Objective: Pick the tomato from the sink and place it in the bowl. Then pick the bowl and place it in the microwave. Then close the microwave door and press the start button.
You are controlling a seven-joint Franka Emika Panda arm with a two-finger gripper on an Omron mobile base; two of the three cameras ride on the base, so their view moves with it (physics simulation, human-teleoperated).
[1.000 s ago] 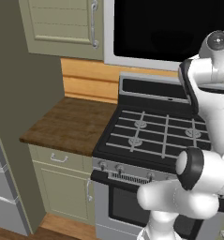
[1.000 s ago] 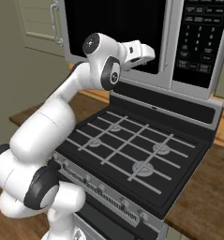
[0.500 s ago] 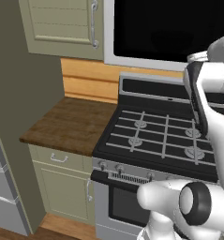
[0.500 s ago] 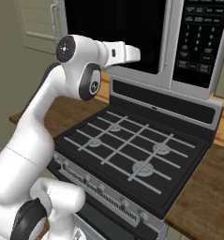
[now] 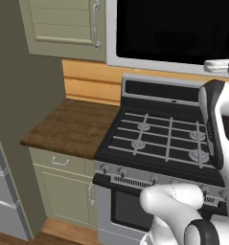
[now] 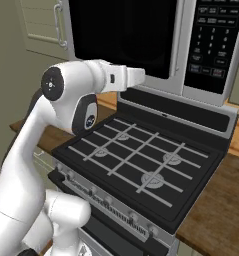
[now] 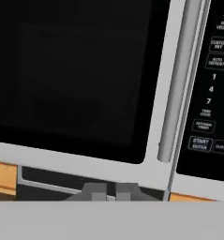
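White arm reaching level across black gas stove (image 6: 141, 165), hand pointing at wide light-grey microwave (image 6: 191, 50) above. Fingers (image 7: 111, 191) sitting pressed together, gripping nothing, facing lower frame of grey-framed black-glass microwave door (image 7: 76, 79). Door lying flush shut, vertical grey bar handle (image 7: 176, 84) beside dark keypad panel (image 7: 212, 98).

The arm is swinging round in front of the microwave door (image 6: 123, 37), its forearm now lying level below the black glass. The gripper (image 7: 111, 191) is bringing its jaws together, fingertips almost touching, empty.
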